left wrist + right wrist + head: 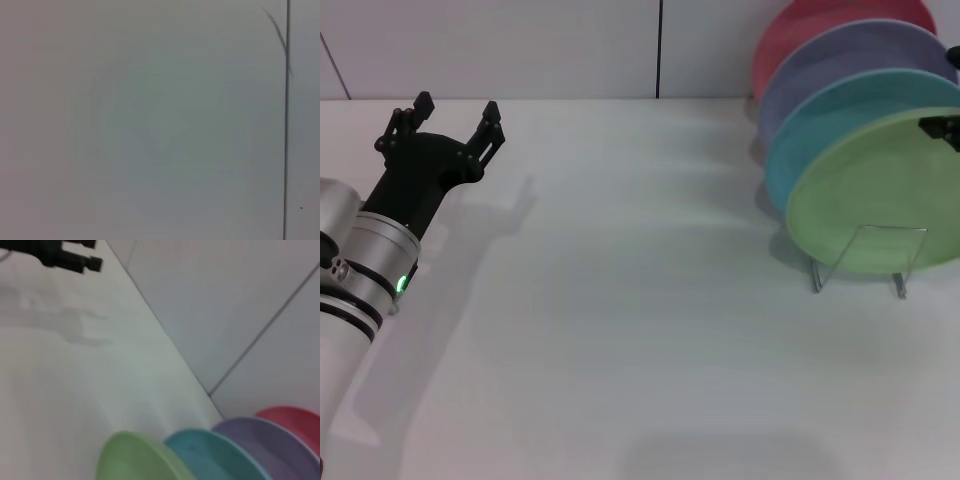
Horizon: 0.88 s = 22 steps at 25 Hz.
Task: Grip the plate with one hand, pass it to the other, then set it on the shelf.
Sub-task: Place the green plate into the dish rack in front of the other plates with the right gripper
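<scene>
The light green plate (875, 195) stands tilted on edge at the front of the wire shelf (900, 285) on the right of the table; its rim also shows in the right wrist view (132, 460). At the far left my left gripper (455, 108) hovers above the table, open and empty, a long way from the plate. The right wrist view shows it as a distant black shape (70, 257). Only a black bit of my right gripper (945, 128) shows at the right edge, by the plate's upper rim.
Behind the green plate the shelf holds a light blue plate (830, 130), a lavender plate (850, 60) and a red plate (800, 25). The white table (620, 300) runs back to a white wall with a dark seam (660, 50).
</scene>
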Each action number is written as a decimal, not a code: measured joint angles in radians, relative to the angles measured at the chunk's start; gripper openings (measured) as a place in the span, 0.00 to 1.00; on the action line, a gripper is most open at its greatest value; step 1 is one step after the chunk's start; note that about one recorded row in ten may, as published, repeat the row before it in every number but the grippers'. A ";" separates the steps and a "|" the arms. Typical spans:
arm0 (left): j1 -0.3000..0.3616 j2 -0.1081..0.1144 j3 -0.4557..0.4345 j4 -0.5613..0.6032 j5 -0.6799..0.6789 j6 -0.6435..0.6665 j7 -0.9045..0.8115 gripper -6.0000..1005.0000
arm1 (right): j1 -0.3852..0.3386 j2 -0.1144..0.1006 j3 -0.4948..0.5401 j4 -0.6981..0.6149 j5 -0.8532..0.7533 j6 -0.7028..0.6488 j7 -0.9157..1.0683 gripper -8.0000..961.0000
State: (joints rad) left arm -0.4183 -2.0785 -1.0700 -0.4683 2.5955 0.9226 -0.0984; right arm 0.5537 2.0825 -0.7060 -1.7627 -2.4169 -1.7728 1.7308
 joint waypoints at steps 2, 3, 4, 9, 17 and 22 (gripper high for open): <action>-0.001 0.000 0.001 0.000 0.000 -0.001 0.000 0.81 | 0.002 0.000 -0.004 -0.015 0.007 -0.030 0.022 0.74; -0.002 0.000 0.001 0.000 0.000 -0.001 0.000 0.81 | 0.002 0.000 -0.006 -0.021 0.008 -0.043 0.032 0.74; -0.002 0.000 0.002 0.000 0.000 -0.001 0.000 0.81 | 0.003 0.000 -0.008 -0.027 0.013 -0.061 0.043 0.74; -0.002 0.002 -0.001 0.000 0.000 -0.001 0.006 0.81 | 0.001 0.002 -0.011 -0.051 0.045 -0.105 0.086 0.75; 0.000 0.002 0.002 0.000 0.000 -0.001 0.008 0.81 | -0.010 0.001 -0.001 -0.038 0.008 -0.052 0.083 0.75; 0.004 0.002 0.003 -0.004 0.000 -0.001 0.005 0.81 | -0.025 0.001 0.009 -0.004 -0.016 -0.017 0.056 0.75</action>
State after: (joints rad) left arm -0.4147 -2.0770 -1.0675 -0.4723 2.5955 0.9220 -0.0938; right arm 0.5286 2.0831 -0.6971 -1.7672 -2.4334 -1.7902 1.7864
